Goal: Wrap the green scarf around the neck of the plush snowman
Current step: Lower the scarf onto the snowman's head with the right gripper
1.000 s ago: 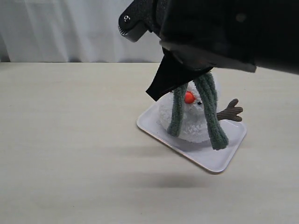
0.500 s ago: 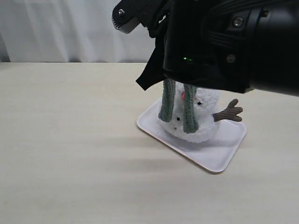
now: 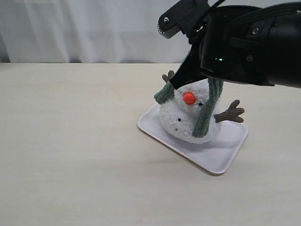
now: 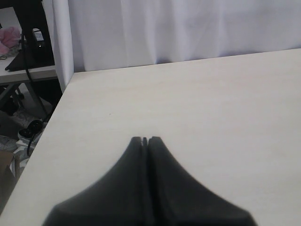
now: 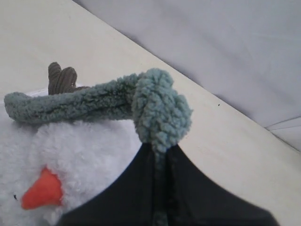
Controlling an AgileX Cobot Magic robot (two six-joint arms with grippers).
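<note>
The plush snowman (image 3: pixel 186 121) lies tilted on a white tray (image 3: pixel 221 155), orange nose (image 3: pixel 189 98) facing the camera, one brown branch arm (image 3: pixel 230 113) sticking out to the right. The green scarf (image 3: pixel 205 115) is draped over its head: one end hangs down the right side, the other end (image 3: pixel 164 94) pokes out to the left. My right gripper (image 5: pixel 159 148) is shut on the scarf (image 5: pixel 160 110) just above the snowman's head (image 5: pixel 80 150). In the exterior view the right arm (image 3: pixel 244 44) hides the top of the head. My left gripper (image 4: pixel 145 140) is shut and empty over bare table.
The tray sits right of centre on the pale wooden table (image 3: pixel 70 141). A white curtain (image 3: pixel 80 28) backs the table. In the left wrist view the table's edge (image 4: pixel 56 113) drops off to clutter on the floor.
The right arm swung to the right and back, carrying the scarf. The two hanging strands in front of the snowman's face now drape over its head, one end left, one right.
</note>
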